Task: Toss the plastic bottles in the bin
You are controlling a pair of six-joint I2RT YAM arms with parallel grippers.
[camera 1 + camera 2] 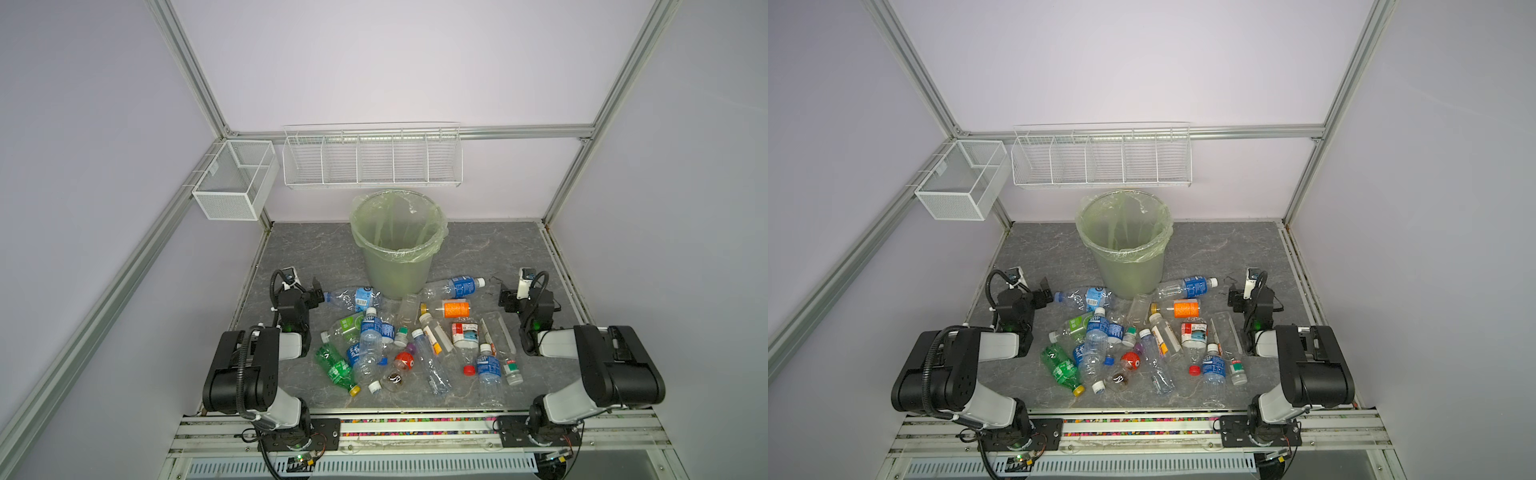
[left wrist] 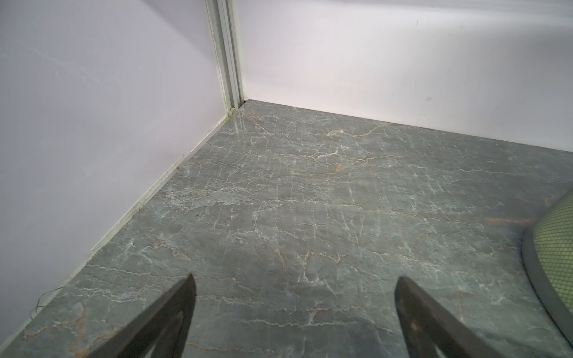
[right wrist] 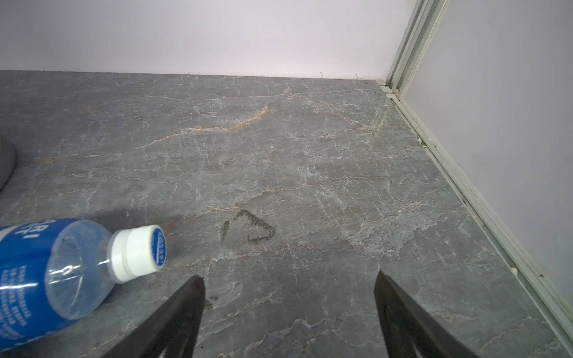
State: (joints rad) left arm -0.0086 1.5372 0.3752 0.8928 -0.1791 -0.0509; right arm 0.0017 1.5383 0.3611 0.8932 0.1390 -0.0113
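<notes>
Left wrist view: the left gripper [image 2: 295, 277] has its fingers wide apart over bare table [image 2: 310, 201], holding nothing, with the bin [image 2: 555, 257] cut off at the edge. The right gripper [image 3: 289, 275] is spread too, empty, beside a blue-label bottle [image 3: 28, 279] half out of frame. In a top view the plastic bottles [image 1: 371, 336] lie heaped before the bin.

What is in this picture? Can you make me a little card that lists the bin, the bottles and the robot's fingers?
bin: one, green bag over its rim, upright at the back middle of the table; no bottle seen inside
plastic bottles: about twenty, heaped in front of the bin
left fingers: open, holding nothing, over bare table
right fingers: open, holding nothing, near a blue-labelled bottle
on the wall: white wire rack, white mesh box
</notes>
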